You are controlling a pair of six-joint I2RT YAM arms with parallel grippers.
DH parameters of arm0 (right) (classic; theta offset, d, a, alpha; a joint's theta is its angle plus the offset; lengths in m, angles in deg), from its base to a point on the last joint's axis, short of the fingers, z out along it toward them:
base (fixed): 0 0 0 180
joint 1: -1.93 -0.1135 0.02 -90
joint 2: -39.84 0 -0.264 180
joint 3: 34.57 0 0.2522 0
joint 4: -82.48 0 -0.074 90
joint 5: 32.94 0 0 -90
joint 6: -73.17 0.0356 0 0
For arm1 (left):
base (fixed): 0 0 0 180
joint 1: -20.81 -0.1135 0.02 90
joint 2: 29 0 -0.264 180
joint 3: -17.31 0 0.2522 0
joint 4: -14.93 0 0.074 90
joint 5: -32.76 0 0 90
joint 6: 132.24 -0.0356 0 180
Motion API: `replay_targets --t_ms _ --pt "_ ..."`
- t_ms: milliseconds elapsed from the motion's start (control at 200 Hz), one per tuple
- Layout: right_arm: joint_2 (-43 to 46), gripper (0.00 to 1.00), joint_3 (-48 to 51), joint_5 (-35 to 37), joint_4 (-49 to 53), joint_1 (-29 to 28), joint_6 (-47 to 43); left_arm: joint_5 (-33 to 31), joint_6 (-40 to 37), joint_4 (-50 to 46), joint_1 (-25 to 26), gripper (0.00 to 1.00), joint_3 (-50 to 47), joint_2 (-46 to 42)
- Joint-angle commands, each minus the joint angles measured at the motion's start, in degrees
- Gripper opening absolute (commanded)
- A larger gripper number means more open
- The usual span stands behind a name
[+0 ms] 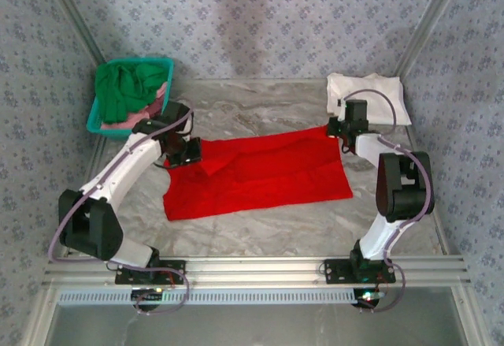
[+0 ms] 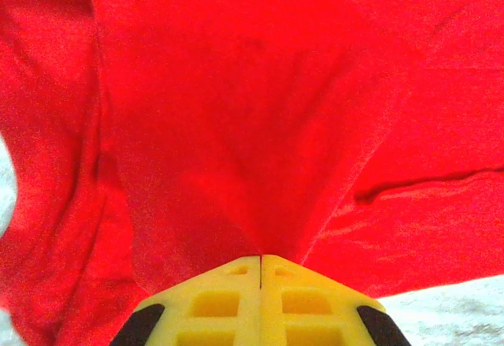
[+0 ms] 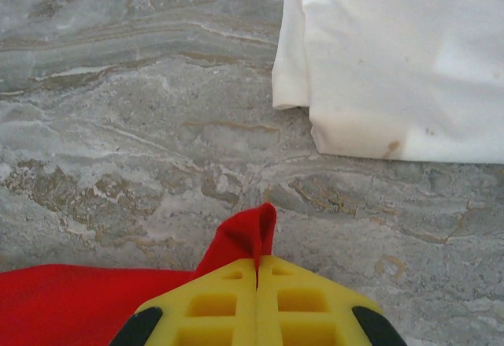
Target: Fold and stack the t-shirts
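Right up against each wrist camera, a pair of yellow fingers is seen pressed flat together, with no gap at the tips. The left gripper (image 2: 260,259) is clamped on the red shirt (image 2: 252,109), and the cloth is drawn up into a tent of folds running into the tips. The right gripper (image 3: 257,261) is pinched on a corner of the same shirt, with a small red peak poking past the tips.

From overhead, the red shirt (image 1: 260,174) is laid across the middle of the table (image 1: 268,232), mostly flat with a few creases. It's gripped at its far left end by the left gripper (image 1: 183,151) and at its far right corner by the right gripper (image 1: 337,128).

A folded white shirt (image 1: 370,94) is parked just beyond that far right corner, with a strip of bare tabletop left between the two. A brownish smudge can be made out on its near edge in the right wrist view. Beyond the red shirt's far left end, a teal basket (image 1: 94,119) is set, with a green shirt (image 1: 126,86) heaped in it and a bit of pink shirt (image 1: 148,113) showing beside the green.

The tabletop is done in grey marble with pale and brownish veins. On the near side of the red shirt, an aluminium rail (image 1: 260,267) is bolted along the edge, with both arm bases fixed to it. The space is closed in by walls (image 1: 276,15) covered in a blue-grey flower print, with metal struts (image 1: 429,23) run up the corners.
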Motion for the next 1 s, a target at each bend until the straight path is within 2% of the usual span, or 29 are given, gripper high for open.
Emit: replay_targets --t_ms 0,260,450,495,560,600,655,725,809,859,899,994 --pt "3.6 0.0 0.9 1.4 -0.2 0.3 -1.8 -1.2 1.2 -3.4 0.2 0.0 0.3 -3.4" --pt "5.6 0.0 1.8 3.0 2.8 1.4 -1.4 -0.7 1.9 -7.3 0.8 0.0 0.6 -4.8" --pt "4.5 0.0 2.9 4.9 5.8 1.9 0.0 1.3 4.4 -5.2 2.7 0.0 -3.6 -6.1" --pt "4.7 0.06 3.0 5.3 7.1 2.1 0.4 1.9 4.9 -5.0 3.5 0.0 -4.4 -6.1" --pt "5.2 0.23 2.3 6.5 11.5 2.3 2.1 2.4 5.1 -5.4 4.4 0.0 -5.1 -6.1" --pt "5.8 0.23 1.6 7.2 15.0 2.8 3.8 3.0 5.2 -5.9 4.8 0.0 -5.3 -6.2" --pt "7.8 0.23 2.3 8.3 17.6 3.5 6.7 3.7 5.4 -6.6 5.7 0.1 -5.4 -6.8" --pt "11.8 0.34 3.6 9.4 20.4 4.4 10.4 4.2 5.3 -8.5 6.1 0.3 -4.8 -8.1" --pt "17.4 0.38 5.0 10.3 23.1 4.6 13.5 4.4 4.7 -10.8 5.9 0.3 -3.7 -10.6" --pt "20.6 0.39 5.6 9.8 23.6 4.7 13.2 3.9 4.5 -11.3 5.4 0.34 -3.3 -12.0" --pt "22.7 0.4 5.9 9.2 23.6 4.7 13.0 5.0 4.1 -10.0 4.6 0.39 -3.5 -12.9" --pt "24.8 0.42 5.7 5.2 22.8 4.5 13.1 6.4 2.9 -5.8 2.3 0.39 -5.4 -12.5"
